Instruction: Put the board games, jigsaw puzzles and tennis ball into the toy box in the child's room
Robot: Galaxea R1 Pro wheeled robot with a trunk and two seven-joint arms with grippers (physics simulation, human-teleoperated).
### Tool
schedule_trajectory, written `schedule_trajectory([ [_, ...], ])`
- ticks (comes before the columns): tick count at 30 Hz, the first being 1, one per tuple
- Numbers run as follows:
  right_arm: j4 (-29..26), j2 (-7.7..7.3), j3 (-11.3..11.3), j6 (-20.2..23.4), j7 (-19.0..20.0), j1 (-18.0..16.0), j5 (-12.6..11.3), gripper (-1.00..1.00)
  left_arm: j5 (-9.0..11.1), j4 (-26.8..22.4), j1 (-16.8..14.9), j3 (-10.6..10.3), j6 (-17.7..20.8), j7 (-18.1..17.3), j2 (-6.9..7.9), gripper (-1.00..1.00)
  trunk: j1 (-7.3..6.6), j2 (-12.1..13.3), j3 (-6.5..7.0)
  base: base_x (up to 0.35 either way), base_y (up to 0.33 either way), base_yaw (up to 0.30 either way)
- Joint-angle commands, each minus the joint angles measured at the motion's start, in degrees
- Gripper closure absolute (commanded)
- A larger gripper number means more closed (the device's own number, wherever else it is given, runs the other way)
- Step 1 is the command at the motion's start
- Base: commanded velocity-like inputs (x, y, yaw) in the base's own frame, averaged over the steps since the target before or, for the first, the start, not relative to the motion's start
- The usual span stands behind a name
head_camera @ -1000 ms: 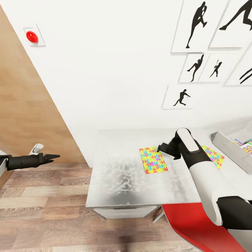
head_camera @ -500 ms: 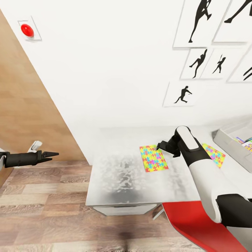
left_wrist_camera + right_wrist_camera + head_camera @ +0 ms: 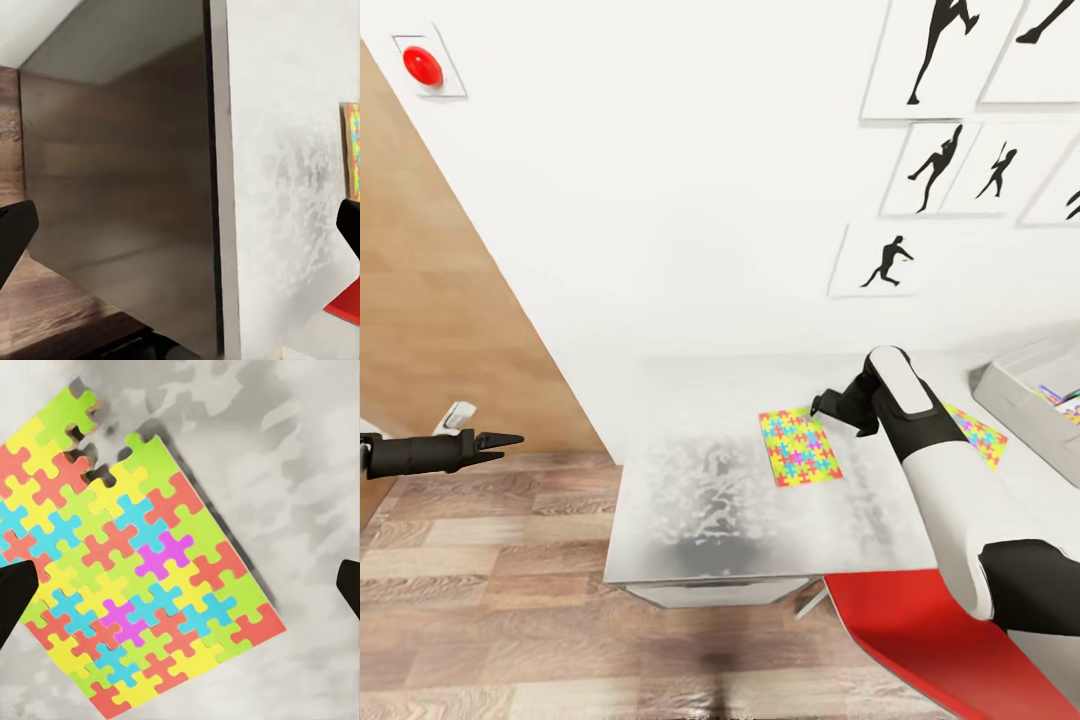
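A jigsaw puzzle (image 3: 798, 447) (image 3: 127, 577) lies flat on the pale table (image 3: 700, 500). My right gripper (image 3: 818, 405) (image 3: 180, 592) hangs open just above its far edge, with the fingertips (image 3: 15, 600) spread wide and nothing between them. My right arm partly covers a second jigsaw puzzle (image 3: 980, 437). The toy box (image 3: 1015, 397) stands at the table's right end, and colourful printed edges (image 3: 1060, 400) show inside it. My left gripper (image 3: 500, 440) (image 3: 180, 232) is open over the floor, left of the table. The tennis ball and the bed are out of view.
A red chair (image 3: 920, 630) stands against the table's front edge below my right arm. A wood panel (image 3: 440, 330) leans along the left wall, under a red button (image 3: 422, 66). Silhouette pictures (image 3: 930, 50) hang above the table.
The camera has shifted, so the whole picture slid up. My right gripper stays over the puzzle's far edge. The left arm has held its pose.
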Motion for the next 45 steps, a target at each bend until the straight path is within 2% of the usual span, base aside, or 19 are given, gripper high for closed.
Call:
schedule_trajectory([
  [1, -0.02, -0.11, 0.23, 0.29, -0.55, -0.19, -0.54, -1.0, 0.18, 0.01, -0.04, -0.01, 0.41, -0.07, 0.04, -1.0, 0.03, -0.11, -0.19, 0.0, 0.0, 0.0],
  [31, 0.11, -0.05, 0.15, 0.53, -0.48, -0.75, -0.67, -1.0, 0.24, -0.15, -0.37, 0.06, 1.51, -0.07, 0.22, -1.0, 0.03, -0.11, -3.02, 0.0, 0.0, 0.0],
  [36, 0.02, -0.04, 0.09, 0.55, -0.48, -1.06, -0.74, -1.0, 0.19, -2.09, -0.75, -0.03, 2.18, -0.08, 0.26, -1.0, 0.03, -0.11, -3.49, 0.0, 0.0, 0.0],
  [45, 0.05, 0.18, -0.01, 0.56, 0.69, -1.75, -0.8, -1.0, 0.44, -3.69, -0.83, 0.13, 3.39, -0.17, 1.54, -1.0, 0.03, -0.11, -4.34, 0.0, 0.0, 0.0],
])
